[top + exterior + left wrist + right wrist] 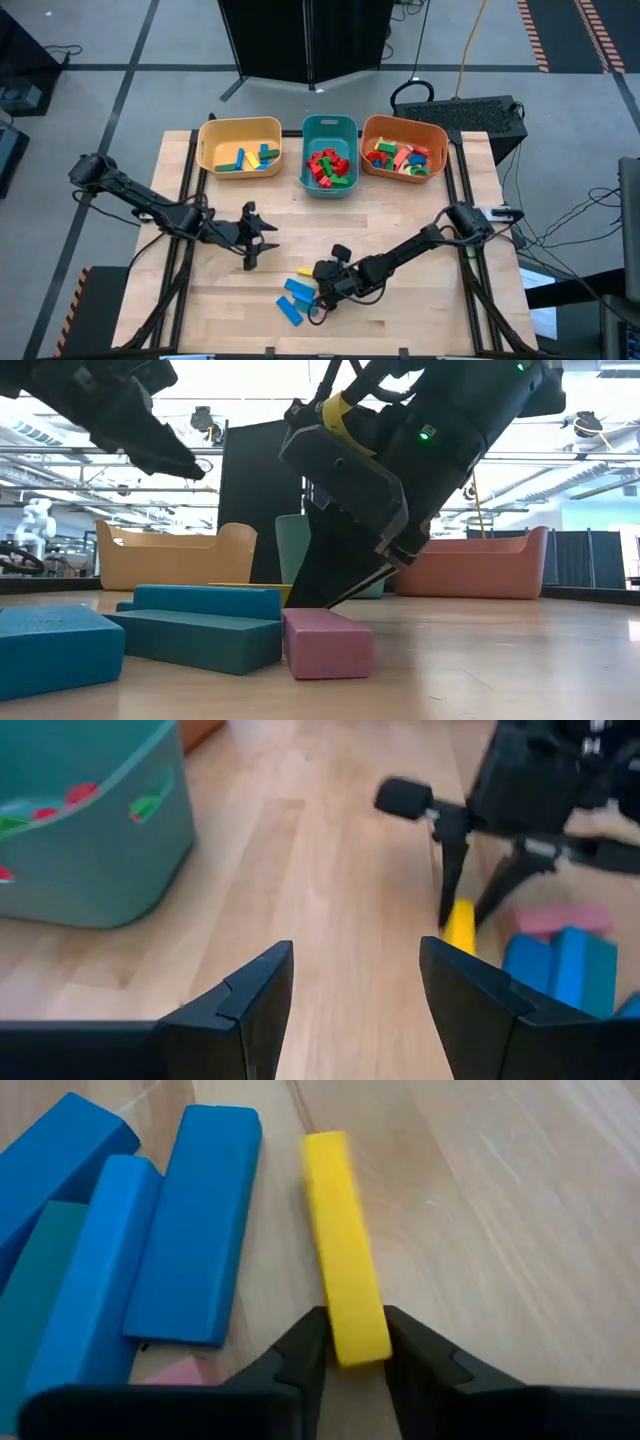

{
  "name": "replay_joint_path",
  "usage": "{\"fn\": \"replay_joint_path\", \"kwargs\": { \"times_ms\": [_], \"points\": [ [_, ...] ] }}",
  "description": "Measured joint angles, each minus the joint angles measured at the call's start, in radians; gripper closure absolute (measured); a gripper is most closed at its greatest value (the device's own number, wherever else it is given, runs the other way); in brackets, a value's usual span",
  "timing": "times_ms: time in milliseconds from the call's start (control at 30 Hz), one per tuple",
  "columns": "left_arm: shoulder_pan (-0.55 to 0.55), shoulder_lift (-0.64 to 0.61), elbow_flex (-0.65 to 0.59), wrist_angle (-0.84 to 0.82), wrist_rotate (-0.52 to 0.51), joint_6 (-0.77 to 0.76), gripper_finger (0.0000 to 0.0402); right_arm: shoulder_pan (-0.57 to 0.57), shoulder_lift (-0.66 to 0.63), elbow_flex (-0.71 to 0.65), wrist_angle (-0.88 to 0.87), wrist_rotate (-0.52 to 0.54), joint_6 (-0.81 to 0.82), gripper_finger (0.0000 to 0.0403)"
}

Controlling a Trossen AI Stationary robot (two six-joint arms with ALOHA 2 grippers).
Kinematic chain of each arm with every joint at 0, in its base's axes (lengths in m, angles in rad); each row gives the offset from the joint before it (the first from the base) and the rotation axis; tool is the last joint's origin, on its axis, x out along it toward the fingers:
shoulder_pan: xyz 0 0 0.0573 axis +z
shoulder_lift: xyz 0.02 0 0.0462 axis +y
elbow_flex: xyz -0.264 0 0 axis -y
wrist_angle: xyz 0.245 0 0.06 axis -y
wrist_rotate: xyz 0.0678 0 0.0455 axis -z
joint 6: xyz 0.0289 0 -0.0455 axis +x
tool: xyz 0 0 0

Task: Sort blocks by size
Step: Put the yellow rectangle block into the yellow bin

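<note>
Yellow long bar block [345, 1250], smooth matte with squared edges, lies flat on the pale wood-grain table [400, 215]; the right tool [355, 1342] pinches one end of it between its two dark fingers. In the high view that right tool [322, 283] sits at the near middle of the table, next to a small heap of loose blocks: flat blue bars [295, 300] lying side by side, a teal slab [205, 625] and a pink rectangular brick [325, 642]. The low view shows the pink brick touching the teal slab, with another blue block [55, 648] just beside them.

Left tool [258, 238] hangs above bare wood left of centre, well apart from the heap, fingers spread with nothing between them; the left wrist view shows both dark wedge-shaped fingertips [250, 995] apart over bare wood.

Along the far edge stand three glossy plastic bins with rounded corners. Yellow bin [208, 135] holds long blue, yellow and green bars. Teal bin [330, 123] holds a jumble of small red and green pieces. Orange bin [404, 123] holds mixed medium bricks in red, green, yellow, blue and pink. Black frame rails [185, 170] run down both sides of the table.
</note>
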Motion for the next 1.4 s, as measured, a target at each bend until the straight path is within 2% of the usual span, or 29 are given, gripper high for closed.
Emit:
{"fn": "replay_joint_path", "kwargs": {
  "times_ms": [200, 567, 700, 800, 900, 1033, 1400],
  "points": [
    [-0.026, 0.074, 0.000, 0.002, -0.001, -0.002, 0.0194, -0.001, 0.000, 0.000, -0.006, 0.001, -0.002, 0.0353],
    [-0.048, 0.153, 0.000, 0.037, 0.008, 0.010, 0.0194, -0.001, -0.002, 0.000, -0.009, 0.037, -0.026, 0.0354],
    [-0.047, 0.175, 0.000, 0.095, 0.017, 0.065, 0.0194, -0.003, -0.003, -0.003, -0.021, 0.115, -0.050, 0.0354],
    [-0.048, 0.202, 0.000, 0.136, 0.065, 0.167, 0.0194, -0.003, -0.005, 0.001, -0.017, 0.161, -0.075, 0.0355],
    [-0.049, 0.237, 0.000, 0.161, 0.117, 0.295, 0.0194, -0.002, -0.006, 0.013, -0.014, 0.163, -0.114, 0.0355],
    [-0.049, 0.288, 0.000, 0.208, 0.121, 0.395, 0.0194, -0.001, -0.006, 0.029, -0.013, 0.166, -0.151, 0.0355],
    [-0.047, 0.356, 0.000, 0.290, 0.122, 0.419, 0.0194, -0.003, -0.009, 0.091, -0.007, 0.188, -0.254, 0.0355]
  ]
}}
